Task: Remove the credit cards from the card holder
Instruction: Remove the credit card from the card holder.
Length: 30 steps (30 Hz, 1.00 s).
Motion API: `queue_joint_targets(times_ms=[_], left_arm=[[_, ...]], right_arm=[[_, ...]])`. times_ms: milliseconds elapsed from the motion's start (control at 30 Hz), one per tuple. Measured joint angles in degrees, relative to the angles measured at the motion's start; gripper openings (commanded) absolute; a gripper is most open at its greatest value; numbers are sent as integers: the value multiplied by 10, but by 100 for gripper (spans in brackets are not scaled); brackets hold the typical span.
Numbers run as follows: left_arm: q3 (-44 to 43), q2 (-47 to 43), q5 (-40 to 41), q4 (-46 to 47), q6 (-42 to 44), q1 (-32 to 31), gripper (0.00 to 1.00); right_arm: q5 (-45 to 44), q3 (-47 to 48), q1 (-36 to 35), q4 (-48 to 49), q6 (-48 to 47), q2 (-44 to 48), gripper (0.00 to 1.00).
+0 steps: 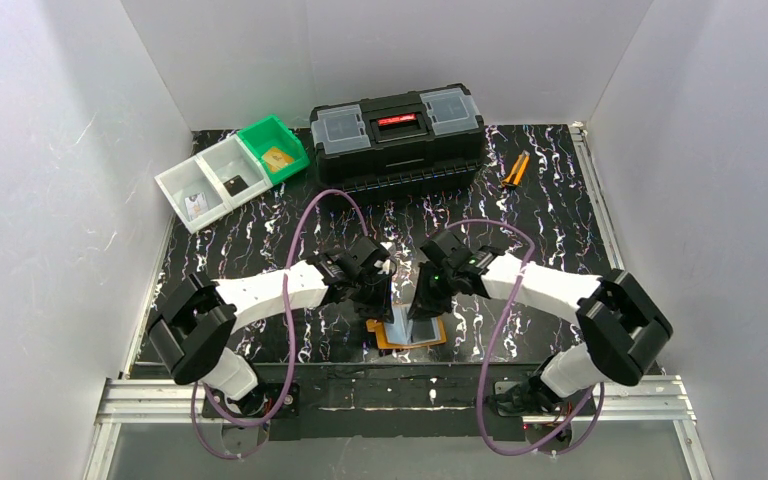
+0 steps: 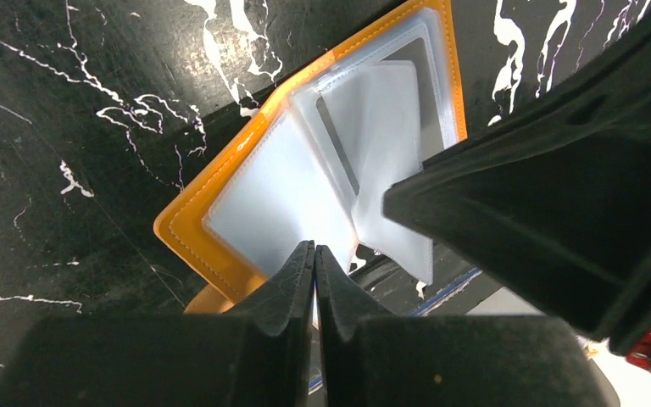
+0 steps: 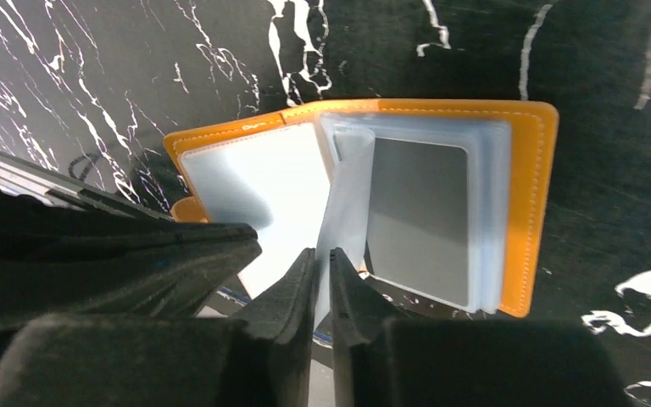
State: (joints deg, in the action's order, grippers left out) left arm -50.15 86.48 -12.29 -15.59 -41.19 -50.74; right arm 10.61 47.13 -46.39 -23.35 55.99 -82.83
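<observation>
The orange card holder [image 1: 384,337] lies open near the table's front edge, its clear pockets fanned up. In the left wrist view, my left gripper [image 2: 314,248] is shut on the near edge of a clear pocket leaf [image 2: 280,203] over the holder's orange cover [image 2: 188,233]. In the right wrist view, my right gripper [image 3: 323,253] is slightly open around an upright clear pocket leaf [image 3: 347,203]. A grey credit card [image 3: 417,219] sits in the pocket stack to the right of it, inside the orange cover [image 3: 529,212]. From above, both grippers [image 1: 388,288] [image 1: 423,300] meet over the holder.
A black toolbox [image 1: 397,137] stands at the back. White bins [image 1: 210,180] and a green bin [image 1: 273,148] at the back left hold a dark card [image 1: 233,184] and a gold card [image 1: 278,158]. An orange-handled tool lies at the back right.
</observation>
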Motion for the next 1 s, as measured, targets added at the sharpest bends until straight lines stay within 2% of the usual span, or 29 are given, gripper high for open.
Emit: queue_joint_targets(times_ms=[167,433,633,833,1000], left_arm=[[0,-27,7,-21,4,0,2],[-3,-104,62,-84,7,3,0],[1,-110,83,-111,3,13,0],[1,-115,85,-121,2,15,0],[1,-130,84,-129,1,15,0]], right_arm=[[-1,31,-22,2,12,-35,41],[-10,52,-47,5,22,-45,60],[-10,53,-63,12,28,-68,69],[-2,54,-71,31,40,-88,73],[-2,61,-75,40,43,-89,69]])
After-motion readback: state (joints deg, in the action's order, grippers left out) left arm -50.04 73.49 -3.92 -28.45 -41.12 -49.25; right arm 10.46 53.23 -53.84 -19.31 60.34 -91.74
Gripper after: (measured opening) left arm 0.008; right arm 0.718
